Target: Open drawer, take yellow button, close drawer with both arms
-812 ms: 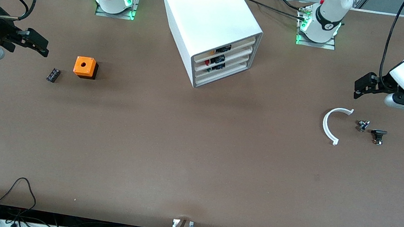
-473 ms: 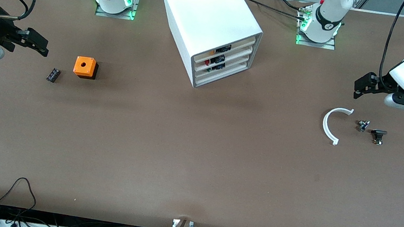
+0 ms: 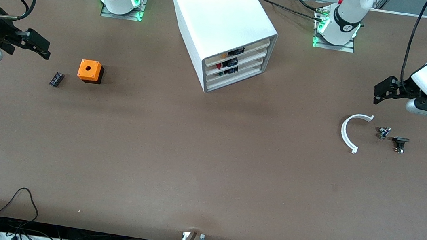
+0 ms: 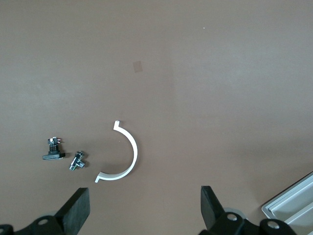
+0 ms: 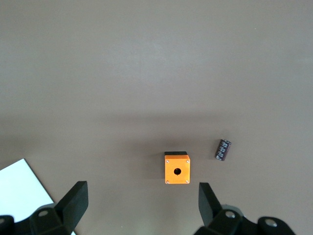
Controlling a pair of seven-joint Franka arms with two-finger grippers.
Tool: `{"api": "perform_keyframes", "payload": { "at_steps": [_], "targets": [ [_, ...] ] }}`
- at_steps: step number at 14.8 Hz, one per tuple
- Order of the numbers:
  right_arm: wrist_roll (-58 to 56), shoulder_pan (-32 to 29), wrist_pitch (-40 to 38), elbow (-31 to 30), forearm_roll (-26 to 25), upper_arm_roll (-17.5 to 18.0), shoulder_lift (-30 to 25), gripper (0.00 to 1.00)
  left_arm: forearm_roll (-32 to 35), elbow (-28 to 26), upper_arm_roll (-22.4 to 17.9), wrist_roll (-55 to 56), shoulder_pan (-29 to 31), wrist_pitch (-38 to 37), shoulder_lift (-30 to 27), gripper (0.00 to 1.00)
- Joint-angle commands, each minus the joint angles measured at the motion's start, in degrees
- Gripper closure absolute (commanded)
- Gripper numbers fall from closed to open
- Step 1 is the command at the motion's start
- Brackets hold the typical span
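Observation:
The white cabinet (image 3: 218,10) stands mid-table near the arms' bases. Its top drawer (image 3: 256,45) is pushed in like the two below it. The button (image 3: 233,52) shows only as a small black and yellow shape in the gap above that drawer's lip. My right gripper (image 3: 45,49) is open and empty in the air at the right arm's end, beside the orange cube (image 3: 89,71); its fingers (image 5: 78,196) stand wide apart. My left gripper (image 3: 379,93) is open and empty in the air at the left arm's end, by a white arc (image 3: 348,132); its fingers (image 4: 78,205) stand wide apart.
The orange cube with a round hole (image 5: 177,168) and a small black part (image 3: 56,78) lie at the right arm's end. The white arc (image 4: 124,154), a small metal part (image 3: 383,132) and a black part (image 3: 399,143) lie at the left arm's end. Cables run along the table's front edge.
Both grippers have drifted very slightly and stay open. Nothing on the table has moved.

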State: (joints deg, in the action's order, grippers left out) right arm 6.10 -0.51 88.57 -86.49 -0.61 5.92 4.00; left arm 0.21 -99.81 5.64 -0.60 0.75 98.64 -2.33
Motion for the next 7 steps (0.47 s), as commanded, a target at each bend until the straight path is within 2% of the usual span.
{"api": "perform_keyframes", "payload": {
  "at_steps": [1,7],
  "targets": [
    [-0.8,-0.7,1.9,1.5,1.0,0.4,0.8,0.0,-0.6,1.5,0.2,0.2,-0.4,-3.1,0.5,0.0],
    [-0.9,-0.8,2.9,0.0,1.8,0.3,3.3,0.0,-11.5,1.5,1.0,-0.2,-1.6,-12.8,1.7,0.0]
  ]
}}
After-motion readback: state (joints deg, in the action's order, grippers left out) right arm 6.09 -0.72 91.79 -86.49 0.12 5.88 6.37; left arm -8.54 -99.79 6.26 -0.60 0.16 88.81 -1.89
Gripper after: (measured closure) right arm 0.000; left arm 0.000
